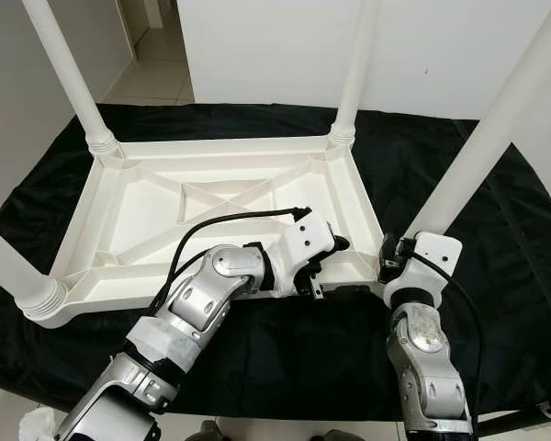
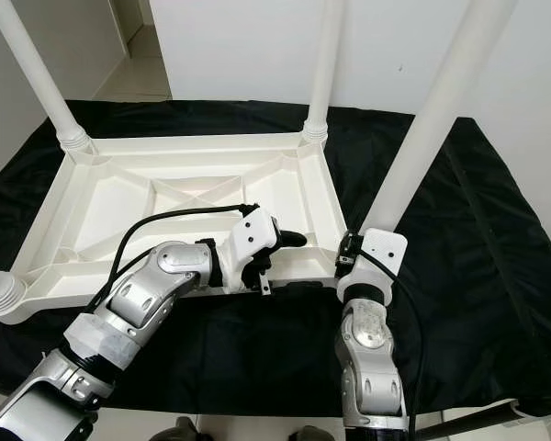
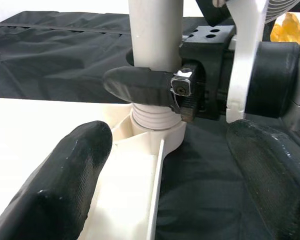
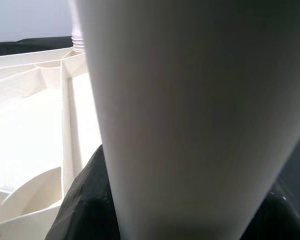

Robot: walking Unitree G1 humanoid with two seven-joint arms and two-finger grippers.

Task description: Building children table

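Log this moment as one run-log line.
stage: fitting last leg | right gripper: shut on near-right leg at socket | left gripper: open, over tabletop rim | surface: black cloth

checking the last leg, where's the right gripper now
The right gripper is at the tabletop's near right corner, shut on the base of the leg standing there.

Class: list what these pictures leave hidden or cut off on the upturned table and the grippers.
- Table legs' upper ends: cut off by the eye views' top or left edge.
- Near-right leg socket: eye views, hidden behind the right gripper.
- Left gripper fingers: eye views, partly hidden by its wrist housing.
- Tabletop face: turned down onto the black cloth.
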